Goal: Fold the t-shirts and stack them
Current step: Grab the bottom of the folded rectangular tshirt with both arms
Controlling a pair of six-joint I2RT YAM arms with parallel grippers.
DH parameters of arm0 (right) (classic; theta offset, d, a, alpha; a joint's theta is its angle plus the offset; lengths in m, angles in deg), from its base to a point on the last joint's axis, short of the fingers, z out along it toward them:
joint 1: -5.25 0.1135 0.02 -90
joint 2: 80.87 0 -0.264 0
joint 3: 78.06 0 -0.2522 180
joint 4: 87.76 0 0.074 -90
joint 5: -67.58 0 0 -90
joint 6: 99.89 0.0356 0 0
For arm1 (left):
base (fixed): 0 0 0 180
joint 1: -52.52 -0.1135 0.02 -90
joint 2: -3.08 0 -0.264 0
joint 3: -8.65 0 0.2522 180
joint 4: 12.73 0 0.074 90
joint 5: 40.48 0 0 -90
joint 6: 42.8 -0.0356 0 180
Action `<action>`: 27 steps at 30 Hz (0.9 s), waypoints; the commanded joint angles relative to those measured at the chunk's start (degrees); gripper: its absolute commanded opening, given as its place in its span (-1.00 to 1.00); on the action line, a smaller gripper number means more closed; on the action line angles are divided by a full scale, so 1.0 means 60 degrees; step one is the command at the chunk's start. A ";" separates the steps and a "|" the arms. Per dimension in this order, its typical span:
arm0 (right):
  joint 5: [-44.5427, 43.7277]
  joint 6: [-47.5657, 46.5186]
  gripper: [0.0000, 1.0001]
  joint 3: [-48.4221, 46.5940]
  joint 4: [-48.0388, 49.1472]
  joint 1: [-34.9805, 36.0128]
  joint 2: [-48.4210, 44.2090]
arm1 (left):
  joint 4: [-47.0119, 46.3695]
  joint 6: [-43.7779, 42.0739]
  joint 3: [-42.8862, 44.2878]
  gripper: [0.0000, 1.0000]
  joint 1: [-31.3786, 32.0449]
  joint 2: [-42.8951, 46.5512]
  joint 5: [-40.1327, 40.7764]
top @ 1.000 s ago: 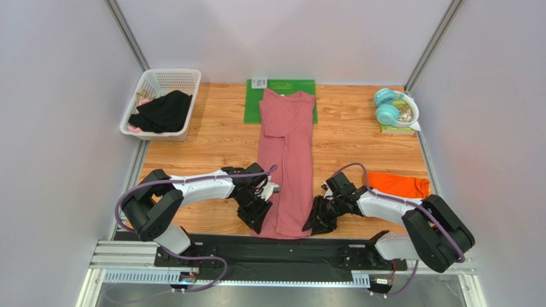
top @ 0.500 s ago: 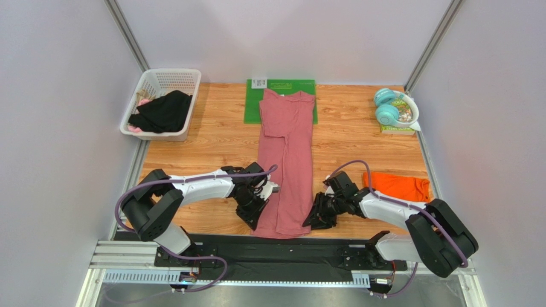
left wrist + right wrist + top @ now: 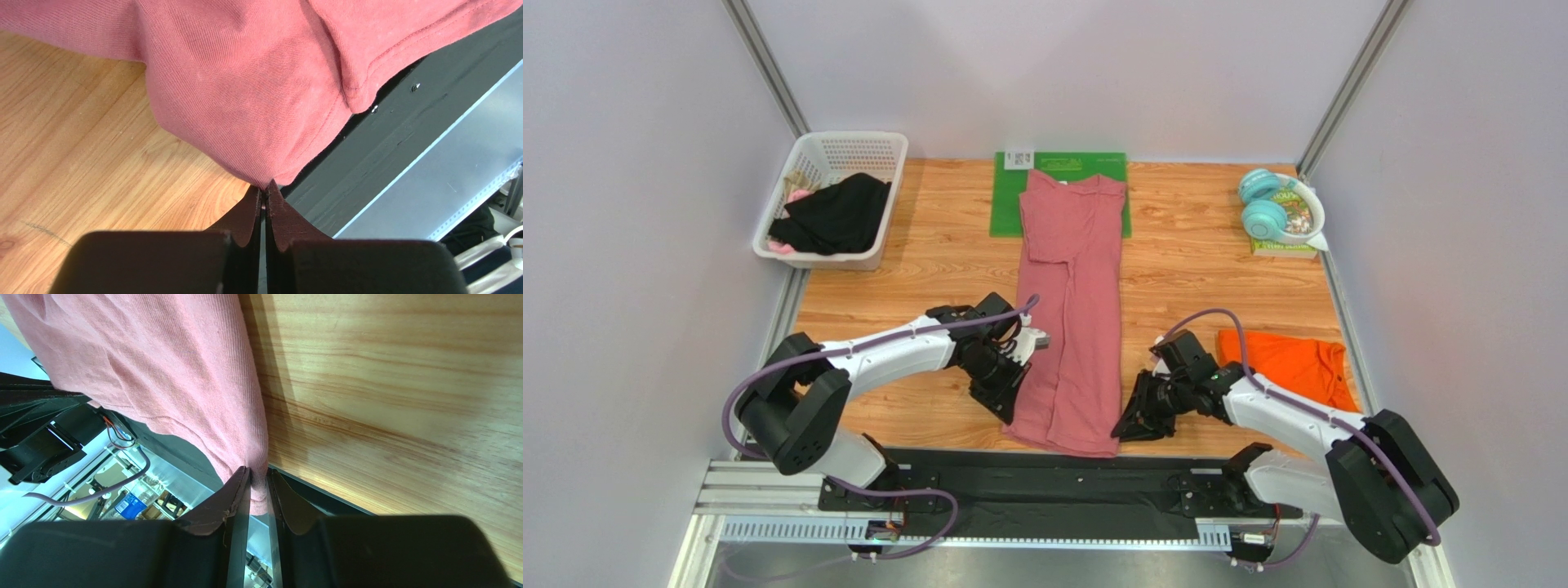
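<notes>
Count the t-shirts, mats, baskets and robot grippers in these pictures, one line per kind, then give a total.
T-shirts: 2 (pink t-shirt, orange t-shirt)
Mats: 1 (green mat)
Baskets: 1 (white basket)
Grippers: 2 (left gripper, right gripper)
Total: 6

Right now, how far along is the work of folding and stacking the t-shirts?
Done: the pink t-shirt lies folded lengthwise into a narrow strip, its far end on the green mat. In hand: the left tool and the right tool each pinch a near corner of it. Left: the crosswise folds, and stacking; the orange t-shirt lies apart at the right, not stacked.
</notes>
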 commanded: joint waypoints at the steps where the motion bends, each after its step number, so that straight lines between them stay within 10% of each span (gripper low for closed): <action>1: -0.0089 0.0148 -0.57 -0.0211 0.0058 -0.0035 -0.0103 | 0.0018 -0.0176 0.0153 -1.00 -0.0004 0.0348 -0.0135; 15: 0.0029 0.0412 -0.31 -0.0079 0.0746 0.0390 0.0659 | -0.0114 -0.0176 0.0050 -1.00 0.0010 0.0275 -0.0194; 27: -0.0133 0.0603 -0.71 -0.0445 -0.0043 0.0405 -0.0028 | 0.0018 -0.0176 0.0226 -1.00 -0.0004 0.0231 -0.0135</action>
